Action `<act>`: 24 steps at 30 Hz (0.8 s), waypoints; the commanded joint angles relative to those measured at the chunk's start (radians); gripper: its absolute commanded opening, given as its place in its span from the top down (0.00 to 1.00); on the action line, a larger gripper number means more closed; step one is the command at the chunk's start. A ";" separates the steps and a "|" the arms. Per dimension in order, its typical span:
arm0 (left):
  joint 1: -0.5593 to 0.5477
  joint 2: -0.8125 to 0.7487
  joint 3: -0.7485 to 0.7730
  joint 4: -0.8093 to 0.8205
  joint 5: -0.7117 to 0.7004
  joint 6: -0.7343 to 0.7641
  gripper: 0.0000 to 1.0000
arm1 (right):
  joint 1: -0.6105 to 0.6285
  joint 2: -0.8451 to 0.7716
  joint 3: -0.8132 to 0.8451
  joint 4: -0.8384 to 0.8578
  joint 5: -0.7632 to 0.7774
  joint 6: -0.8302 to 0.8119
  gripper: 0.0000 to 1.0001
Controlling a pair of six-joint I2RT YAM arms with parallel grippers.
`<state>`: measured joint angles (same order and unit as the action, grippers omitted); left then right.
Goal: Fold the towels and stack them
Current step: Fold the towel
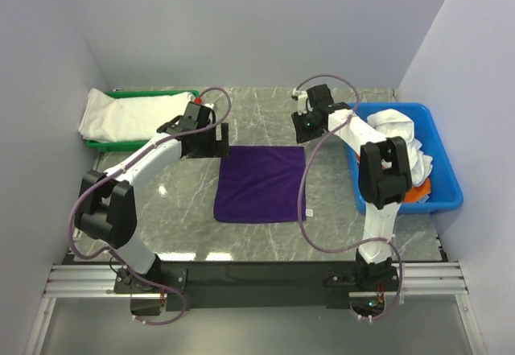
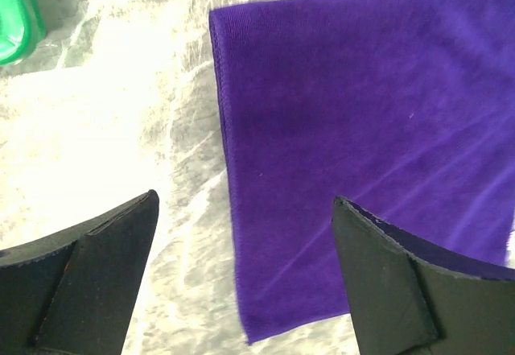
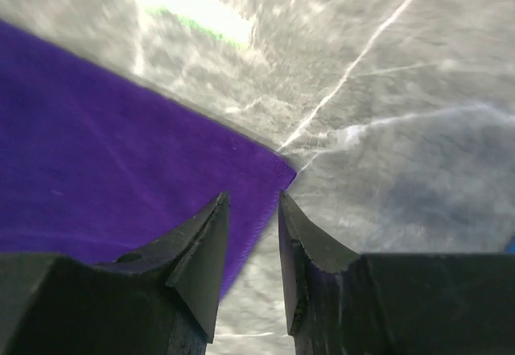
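Note:
A deep purple towel (image 1: 261, 183) lies flat and spread out in the middle of the marble table. My left gripper (image 1: 218, 141) hovers over its far left corner, jaws wide open. In the left wrist view the purple towel (image 2: 362, 113) lies below the left gripper (image 2: 245, 202), with nothing between the fingers. My right gripper (image 1: 304, 132) hangs over the far right corner. In the right wrist view the right gripper (image 3: 253, 198) stands open by a narrow gap, holding nothing, with the purple towel's (image 3: 96, 170) corner just beyond its fingertips. A folded white towel (image 1: 125, 116) rests on the green tray (image 1: 153, 94).
A blue bin (image 1: 447, 202) at the right holds crumpled white towels (image 1: 402, 134) and an orange towel (image 1: 416, 194). The green tray's corner (image 2: 16, 17) shows at the left wrist view's top left. Walls close the table on three sides.

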<state>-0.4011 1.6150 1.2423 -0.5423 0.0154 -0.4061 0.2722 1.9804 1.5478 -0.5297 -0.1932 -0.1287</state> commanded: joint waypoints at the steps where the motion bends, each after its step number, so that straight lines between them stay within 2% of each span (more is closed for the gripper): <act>1: -0.008 -0.009 -0.015 0.031 -0.005 0.090 0.06 | -0.005 0.049 0.075 -0.121 -0.049 -0.188 0.61; 10: -0.008 0.016 -0.029 0.044 -0.011 0.102 0.04 | -0.007 0.181 0.222 -0.204 0.000 -0.285 0.58; 13: -0.008 0.020 -0.030 0.042 -0.012 0.102 0.04 | -0.005 0.190 0.224 -0.200 0.015 -0.298 0.53; 14: -0.008 0.022 -0.032 0.044 -0.012 0.102 0.04 | -0.005 0.195 0.235 -0.207 0.014 -0.301 0.49; 24: -0.008 0.025 -0.026 0.038 -0.012 0.095 0.05 | -0.005 0.244 0.258 -0.208 0.003 -0.298 0.53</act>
<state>-0.4072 1.6474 1.2118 -0.5228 0.0097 -0.3260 0.2703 2.2162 1.7679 -0.7288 -0.1925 -0.4141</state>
